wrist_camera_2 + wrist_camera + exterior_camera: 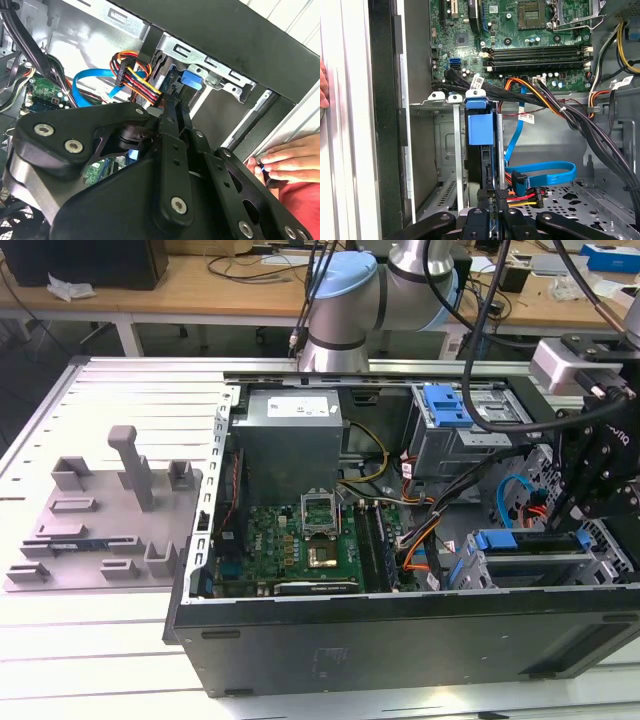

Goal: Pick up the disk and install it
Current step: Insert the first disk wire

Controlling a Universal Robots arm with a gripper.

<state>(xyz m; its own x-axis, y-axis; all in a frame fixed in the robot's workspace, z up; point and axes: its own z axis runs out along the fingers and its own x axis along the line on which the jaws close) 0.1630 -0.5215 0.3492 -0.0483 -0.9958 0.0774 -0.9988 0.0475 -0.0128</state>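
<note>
First wrist view puts our end effector [494, 212] at the disk [481, 150] standing in its bay — fingers pinching it, we judge.

Blue disk carrier [480, 127]; green motherboard [300, 545]; black pincer [492, 220]; blue cable [545, 172].

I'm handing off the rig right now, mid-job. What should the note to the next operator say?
The claw is down inside the computer case, right at the edge of the disk; its grip cannot be judged.
The disk stands on edge in a slot of the drive cage.
Done: disk picked up and in the cage.
Left: full seating is not confirmed.
Note: a person's hands are out beyond the case edge.
</note>
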